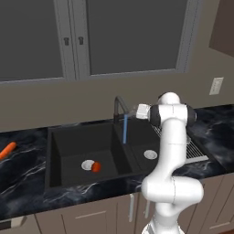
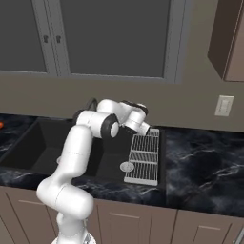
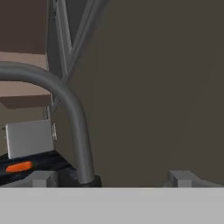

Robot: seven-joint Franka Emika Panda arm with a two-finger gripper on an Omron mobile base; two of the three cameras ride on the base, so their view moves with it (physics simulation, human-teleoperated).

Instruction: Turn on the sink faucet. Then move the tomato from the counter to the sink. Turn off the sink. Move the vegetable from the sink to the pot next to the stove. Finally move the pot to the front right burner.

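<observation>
The sink faucet [image 1: 120, 109], a thin dark metal gooseneck, stands at the back rim of the sink [image 1: 59, 153], with the gripper [image 1: 137, 111] just beside its spout on the right. The gripper's jaws stand wide apart and hold nothing; in the hand view only the two fingertips [image 3: 42, 178] show, the faucet's curved tube rising beside the left one. In the right base view the arm hides most of the faucet and the hand itself is hard to make out. A blue stream of water [image 1: 125, 129] falls from the spout into the sink. The tomato [image 1: 96, 167], a small red-orange ball, lies on the floor of the left basin, touching its round silver drain [image 1: 87, 165]. A white wire rack [image 2: 144, 157] lies in the sink's right basin. A long orange carrot [image 1: 7, 150] lies on the counter well left of the sink, near the picture's edge.
</observation>
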